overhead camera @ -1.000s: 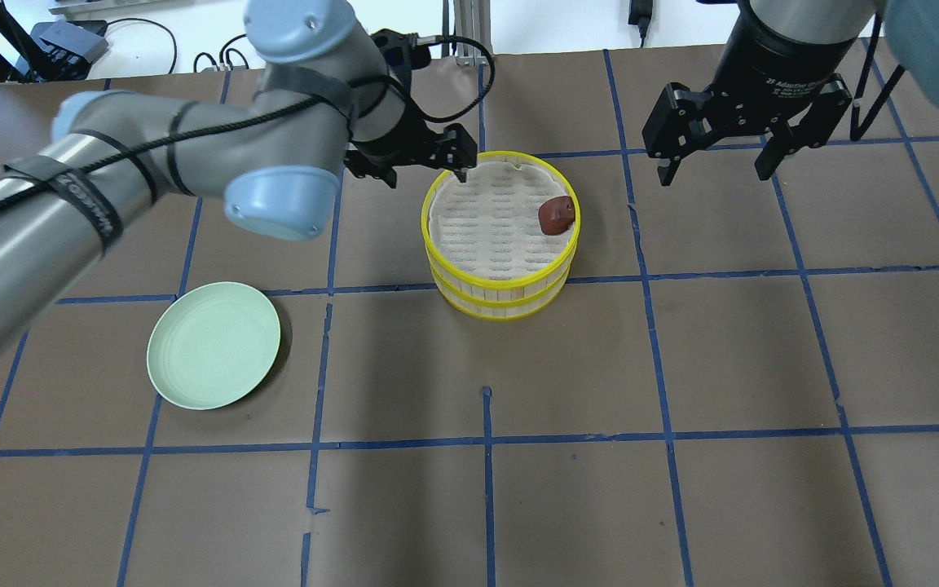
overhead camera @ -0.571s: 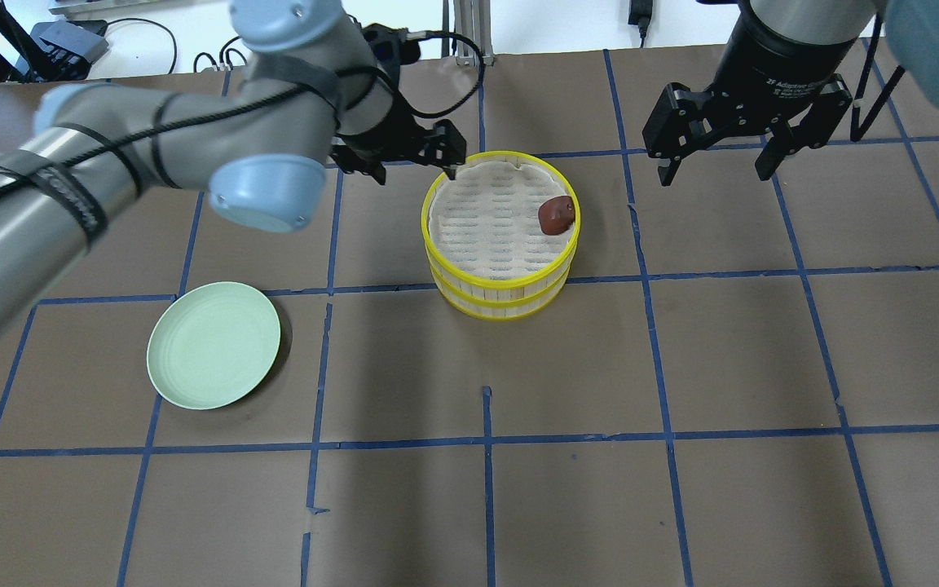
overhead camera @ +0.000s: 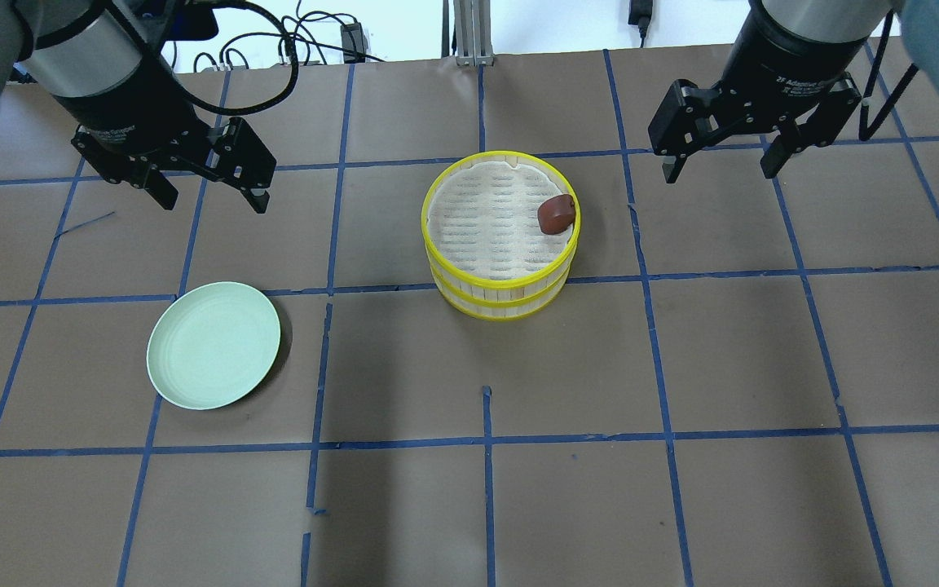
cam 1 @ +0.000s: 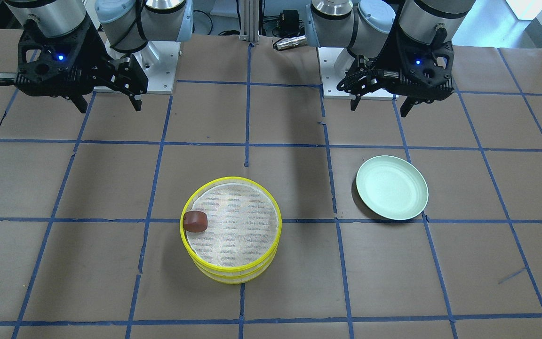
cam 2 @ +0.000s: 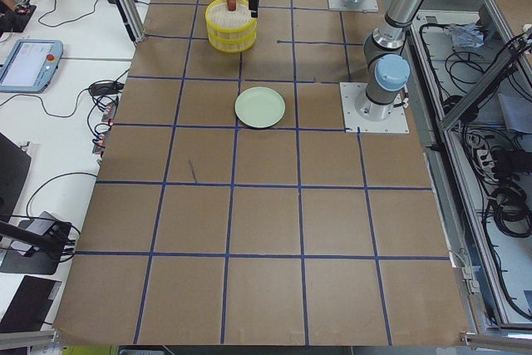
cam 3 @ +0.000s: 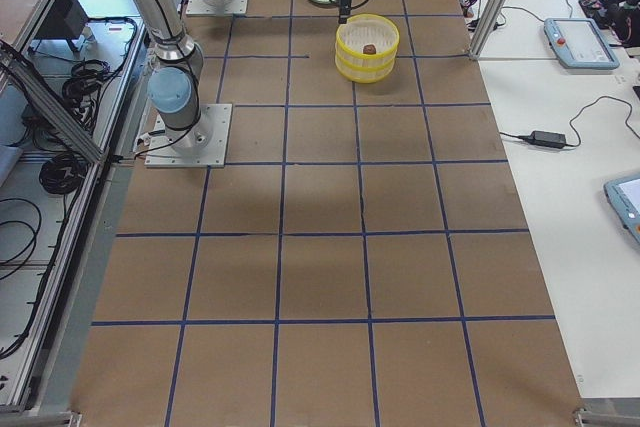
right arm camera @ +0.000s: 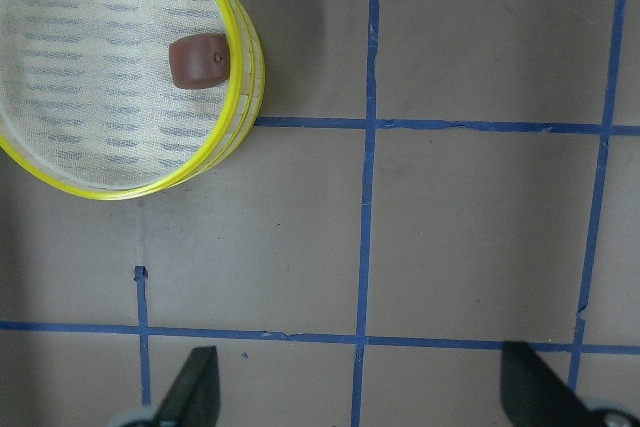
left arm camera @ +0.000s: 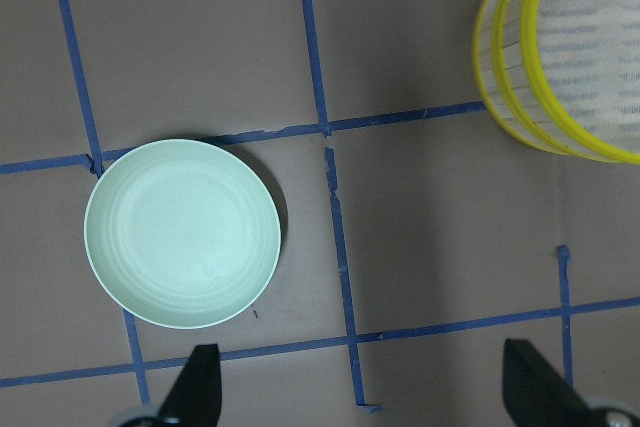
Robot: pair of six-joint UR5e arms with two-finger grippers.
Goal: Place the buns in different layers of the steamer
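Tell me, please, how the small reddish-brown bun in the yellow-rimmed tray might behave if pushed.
The small reddish-brown bun probably slides rather than rolls, being blocky, flat-faced. Resting against the top steamer tray's yellow rim, it would likely jam there if pushed outward.

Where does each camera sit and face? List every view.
Front-facing: across table, facing robot; both arms, left pincer on view's right.
Overhead: behind robot, looking down; right pincer, steamer.
Exterior left: table's left end, looking along it; left arm nearer.
Exterior right: opposite end; right arm nearer.
Left wrist: down on plate; left fingertips at bottom.
Right wrist: down on bun; right fingertips at bottom.
Both wrist views share the steamer.
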